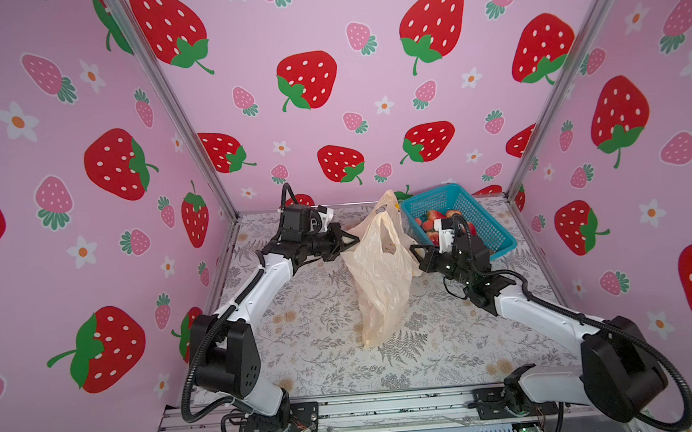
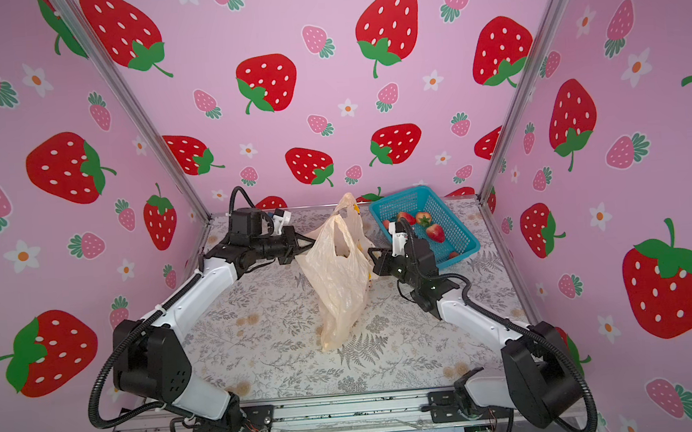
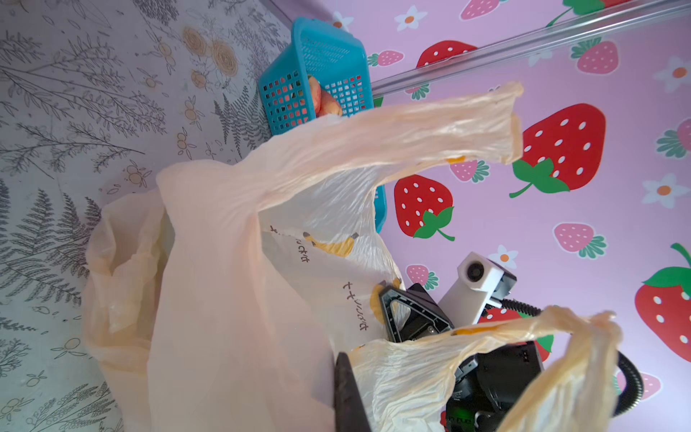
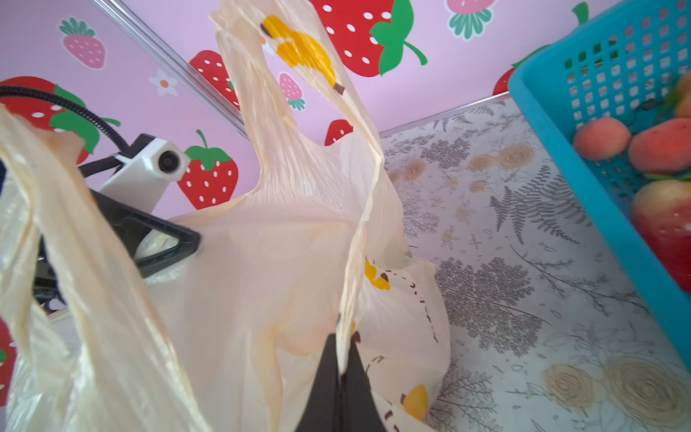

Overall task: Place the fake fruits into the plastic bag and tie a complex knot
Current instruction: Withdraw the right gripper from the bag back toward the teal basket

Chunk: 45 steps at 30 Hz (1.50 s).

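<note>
1. The left gripper (image 1: 353, 240) is at the left side of the plastic bag (image 1: 378, 290). Its two fingers are pressed together on the bag's left rim. The left arm comes up from the near left and bends, so the gripper points to the right.
2. The plastic bag stands in the middle of the table (image 1: 326, 372). Its bottom sits on the table, and its long way goes up to the handle loops (image 1: 386, 222). The mouth is held between the two grippers, one on its left side and one on its right. I cannot see any fruit in it.
3. The right gripper (image 4: 342, 359) is at the right side of the bag. Its fingers are squeezed together on the bag's right rim. The right arm comes up from the near right, and the gripper points to the left.
4. The fake fruits (image 2: 435, 232) lie in the blue basket (image 1: 477, 216) at the far right of the table. The basket is just behind the right gripper and apart from the bag.
5. I think fetching a fruit comes next. The fruits are to the right of the bag and farther back, so the right arm is much nearer. It would have to let go of the rim first, and then the mouth may sag.
</note>
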Tool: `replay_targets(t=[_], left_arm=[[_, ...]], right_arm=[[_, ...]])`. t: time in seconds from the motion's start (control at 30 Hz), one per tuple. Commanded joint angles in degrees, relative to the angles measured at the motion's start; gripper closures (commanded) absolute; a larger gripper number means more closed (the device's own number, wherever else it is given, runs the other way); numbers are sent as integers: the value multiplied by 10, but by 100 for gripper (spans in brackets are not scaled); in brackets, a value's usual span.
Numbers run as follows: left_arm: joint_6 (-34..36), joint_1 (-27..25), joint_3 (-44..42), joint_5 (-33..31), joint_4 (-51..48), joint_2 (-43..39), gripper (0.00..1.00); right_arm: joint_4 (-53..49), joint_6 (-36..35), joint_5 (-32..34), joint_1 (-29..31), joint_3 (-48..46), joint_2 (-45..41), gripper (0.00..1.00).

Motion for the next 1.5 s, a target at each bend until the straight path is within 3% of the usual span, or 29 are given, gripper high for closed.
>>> replay_targets(t=[0.0, 0.5, 0.67, 0.77, 0.9, 1.07, 1.2, 1.47], left_arm=[[5, 6, 36, 14, -22, -14, 100], [50, 8, 131, -34, -58, -5, 100], [98, 5, 113, -29, -94, 4, 100], [142, 5, 100, -35, -133, 2, 100], [165, 5, 85, -23, -152, -2, 100], [174, 4, 58, 4, -140, -5, 100], [176, 1, 44, 6, -130, -8, 100], [167, 0, 27, 0, -110, -15, 100]], right_arm=[[20, 16, 6, 13, 5, 3, 100], [74, -30, 75, 60, -77, -64, 100], [68, -22, 96, 62, -115, -73, 94], [50, -35, 109, 61, -128, -72, 85], [-28, -102, 157, 60, -106, -93, 69], [-116, -188, 215, 55, -65, -124, 43], [-161, -232, 246, 35, -28, -140, 36], [-169, -242, 193, -68, 55, -69, 23]])
